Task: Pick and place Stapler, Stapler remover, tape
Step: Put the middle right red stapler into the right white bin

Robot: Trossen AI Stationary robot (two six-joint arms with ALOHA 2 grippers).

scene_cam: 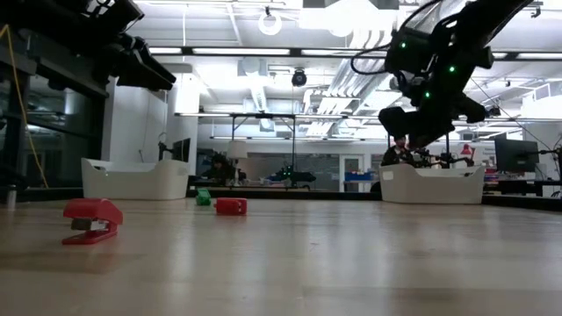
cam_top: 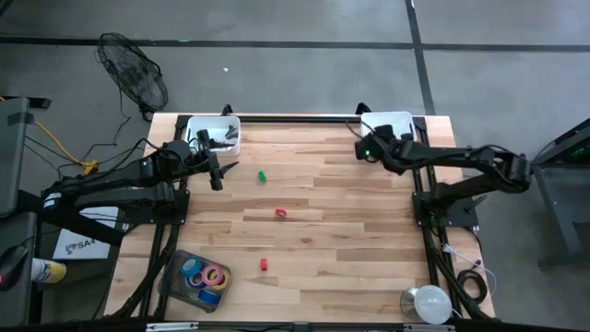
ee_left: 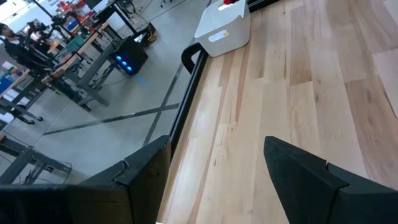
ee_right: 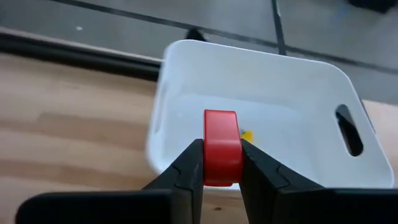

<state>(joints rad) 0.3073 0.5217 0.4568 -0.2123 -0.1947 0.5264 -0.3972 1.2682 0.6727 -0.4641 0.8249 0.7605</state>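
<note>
While left claw (ee_left: 214, 180) gapes empty, right claw (ee_right: 221, 165) clamps red stapler (ee_right: 221, 146), long axis pointing into white bin (ee_right: 298, 81).

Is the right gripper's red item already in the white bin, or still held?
Still held: the right gripper is shut on the red item, hanging above the white bin, where something yellow lies.

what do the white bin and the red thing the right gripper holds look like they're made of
White bin: looks like moulded plastic, smooth and slightly glossy, with rounded corners and a cut-out handle slot.
Red thing in the right gripper: probably plastic too, uniformly red with a soft sheen; what it is stays unclear.
</note>
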